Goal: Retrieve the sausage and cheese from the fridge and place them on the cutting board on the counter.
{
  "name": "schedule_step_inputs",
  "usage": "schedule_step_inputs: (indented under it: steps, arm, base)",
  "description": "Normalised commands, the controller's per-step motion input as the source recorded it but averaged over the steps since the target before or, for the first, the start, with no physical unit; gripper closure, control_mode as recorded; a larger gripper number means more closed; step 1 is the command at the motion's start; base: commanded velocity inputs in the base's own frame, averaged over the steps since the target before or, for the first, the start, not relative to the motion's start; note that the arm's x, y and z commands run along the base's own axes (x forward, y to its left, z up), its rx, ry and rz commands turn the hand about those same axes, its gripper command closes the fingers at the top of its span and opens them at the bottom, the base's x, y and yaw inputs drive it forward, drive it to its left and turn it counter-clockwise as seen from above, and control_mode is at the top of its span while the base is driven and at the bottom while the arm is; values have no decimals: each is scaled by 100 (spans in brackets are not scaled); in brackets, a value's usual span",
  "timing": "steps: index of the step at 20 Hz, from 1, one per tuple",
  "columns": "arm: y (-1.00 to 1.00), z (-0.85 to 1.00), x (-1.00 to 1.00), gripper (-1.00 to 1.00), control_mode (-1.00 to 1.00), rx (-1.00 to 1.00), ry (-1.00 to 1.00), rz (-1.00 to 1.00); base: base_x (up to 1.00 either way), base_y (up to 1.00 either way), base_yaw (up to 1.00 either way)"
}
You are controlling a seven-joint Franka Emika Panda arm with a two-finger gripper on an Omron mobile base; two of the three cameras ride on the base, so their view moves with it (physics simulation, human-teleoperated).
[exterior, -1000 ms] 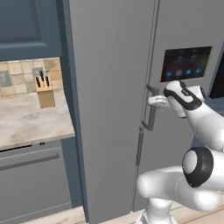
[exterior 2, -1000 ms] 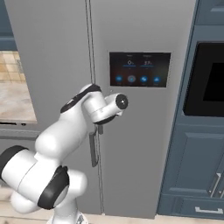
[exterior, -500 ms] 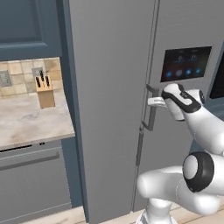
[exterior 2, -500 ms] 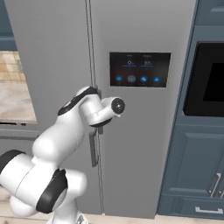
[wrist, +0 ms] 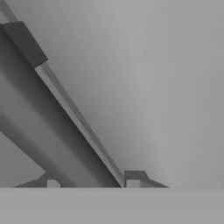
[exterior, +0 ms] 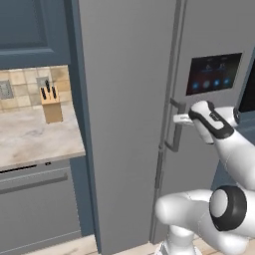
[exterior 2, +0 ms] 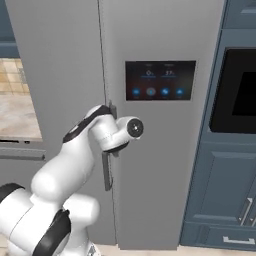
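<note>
The fridge (exterior: 124,99) stands with its left light-grey door closed and the right one barely open, so the sausage and cheese are hidden. My gripper (exterior: 178,118) is at the top of the right door's vertical bar handle (exterior: 173,142). In the hand view the handle (wrist: 48,127) runs diagonally between my fingertips (wrist: 133,178), which press on both sides of it. From the right, the fridge (exterior 2: 60,60) and the lower handle (exterior 2: 106,175) show below my wrist. The beige counter (exterior: 30,139) lies to the left; the cutting board is out of view.
A tan knife block (exterior: 51,107) stands on the counter against the tiled wall. A dark touch panel (exterior 2: 160,80) sits on the right fridge door. A black built-in oven (exterior 2: 240,90) and dark blue cabinets (exterior 2: 225,190) flank the fridge on the right.
The fingers have closed from wide open onto the handle bar. The hand has pulled back slightly; the right door has moved slightly open.
</note>
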Motion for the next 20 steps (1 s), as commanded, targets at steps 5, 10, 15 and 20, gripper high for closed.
schedule_step_inputs:
  steps: [5,10,15,20]
  arm:
    - [-54,-9,-51,100,-100,0,8,-14]
    - [-60,-12,-47,100,-100,0,20,-17]
    - [-64,-12,-42,100,-100,0,23,-17]
    - [-66,-13,-41,100,-100,0,18,-19]
  base:
    - [0,0,0]
    - [0,0,0]
    - [0,0,0]
    - [0,0,0]
